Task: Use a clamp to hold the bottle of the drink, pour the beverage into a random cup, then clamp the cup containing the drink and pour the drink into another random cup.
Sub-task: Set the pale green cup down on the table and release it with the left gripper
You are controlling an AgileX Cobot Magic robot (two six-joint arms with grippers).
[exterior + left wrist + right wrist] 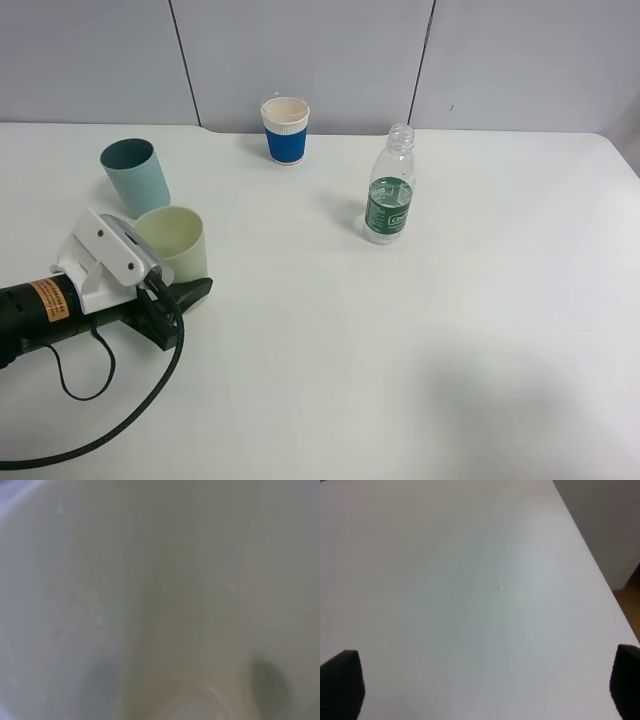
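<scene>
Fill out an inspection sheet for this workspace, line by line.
Surface: white table, bare at the front and right.
Job's things: bottle upright, uncapped, partly filled; yellow-green cup upright; teal cup behind it, also upright.
Clutter: white paper cup with blue sleeve at the back.
Grippers: left gripper shut on the yellow-green cup; right gripper open over bare table.
Cables: black cable looping on the table.
Surroundings: grey panel wall.

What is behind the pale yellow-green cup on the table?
Behind the pale yellow-green cup stands the teal cup, upright and close to it. The teal cup's lower edge is covered, so whether the two touch cannot be seen.
</scene>
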